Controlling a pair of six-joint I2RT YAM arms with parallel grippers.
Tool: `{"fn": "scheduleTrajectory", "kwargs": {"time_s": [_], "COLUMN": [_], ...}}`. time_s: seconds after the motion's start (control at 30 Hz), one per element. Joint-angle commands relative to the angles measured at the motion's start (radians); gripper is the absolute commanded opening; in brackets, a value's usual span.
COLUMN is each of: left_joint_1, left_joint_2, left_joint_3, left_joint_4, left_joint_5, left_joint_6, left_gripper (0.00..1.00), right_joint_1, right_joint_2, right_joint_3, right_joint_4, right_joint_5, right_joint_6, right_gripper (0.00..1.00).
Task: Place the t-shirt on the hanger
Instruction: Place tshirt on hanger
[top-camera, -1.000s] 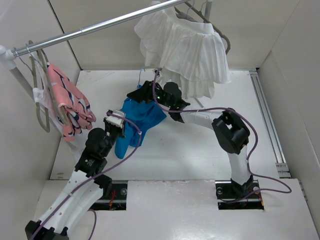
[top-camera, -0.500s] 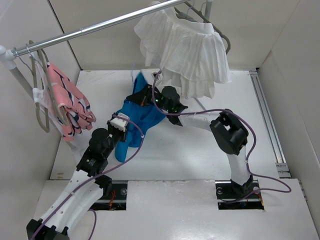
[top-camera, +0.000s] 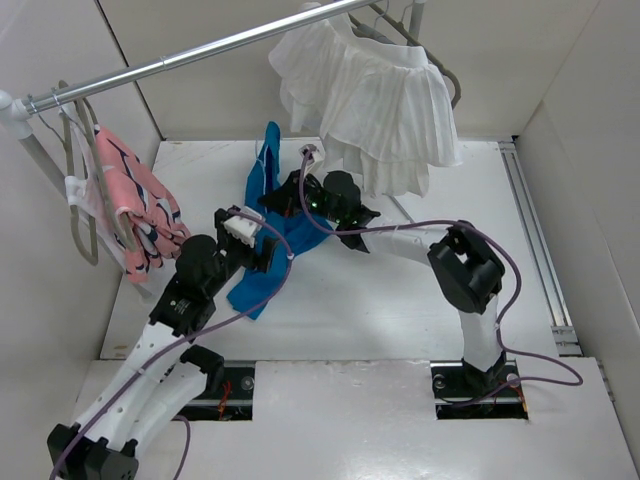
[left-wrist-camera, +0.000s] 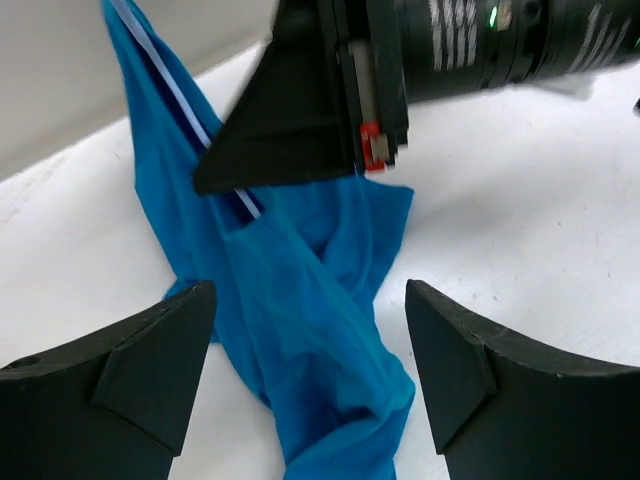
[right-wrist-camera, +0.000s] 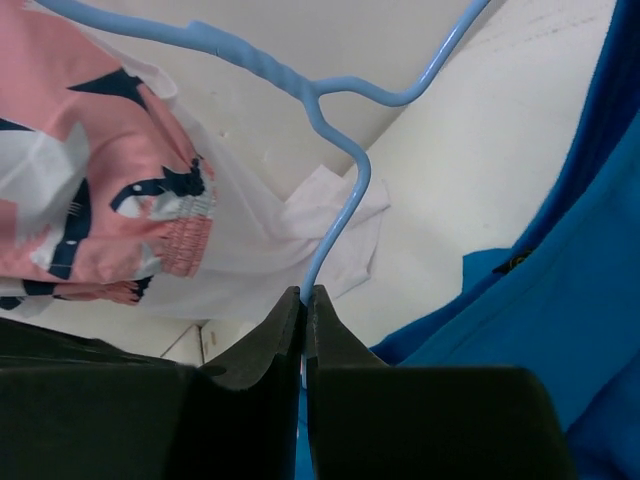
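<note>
The blue t-shirt (top-camera: 258, 283) hangs from the held hanger above the white table, and its upper end is drawn up toward the back wall (top-camera: 266, 160). My right gripper (top-camera: 287, 192) is shut on the thin wire of the pale-blue hanger (right-wrist-camera: 340, 215), with the jaws pinching it at the gripper (right-wrist-camera: 304, 292). The hanger wire (left-wrist-camera: 185, 95) runs into the t-shirt fabric (left-wrist-camera: 300, 330). My left gripper (left-wrist-camera: 308, 290) is open just above the lower part of the t-shirt, with the fabric lying between its fingers and not held. In the top view the left gripper (top-camera: 264, 254) sits near the shirt's middle.
A pink striped garment (top-camera: 135, 205) hangs at the left end of the metal rail (top-camera: 200, 50). A white pleated garment (top-camera: 370, 100) hangs at the back, just right of my right gripper. White walls enclose the table on three sides.
My left gripper has opened and let go of the t-shirt. My right gripper has shut on the hanger, and the shirt's top now stands up toward the back.
</note>
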Motion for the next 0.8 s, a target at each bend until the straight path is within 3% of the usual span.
{"fn": "scheduleTrajectory", "kwargs": {"time_s": [0.0, 0.27, 0.43, 0.67, 0.77], "left_joint_1": [-0.001, -0.001, -0.001, -0.001, -0.001], "left_joint_2": [0.039, 0.091, 0.122, 0.122, 0.113], "left_joint_3": [0.004, -0.024, -0.036, -0.102, -0.111], "left_joint_4": [-0.025, 0.024, 0.077, 0.096, 0.116], "left_joint_5": [0.044, 0.000, -0.032, -0.055, -0.072], "left_joint_6": [-0.019, -0.010, -0.021, -0.012, -0.022], "left_gripper": [0.73, 0.75, 0.55, 0.45, 0.26], "right_joint_1": [0.010, 0.050, 0.059, 0.068, 0.068], "right_joint_2": [-0.084, -0.095, -0.085, -0.085, -0.076], "right_joint_3": [0.024, 0.062, 0.062, 0.073, 0.082], "right_joint_4": [0.058, 0.058, 0.058, 0.058, 0.058], "right_joint_5": [0.005, 0.014, 0.014, 0.003, 0.003], "right_joint_6": [-0.050, -0.059, -0.048, -0.039, -0.039], "right_gripper": [0.00, 0.00, 0.00, 0.00, 0.00]}}
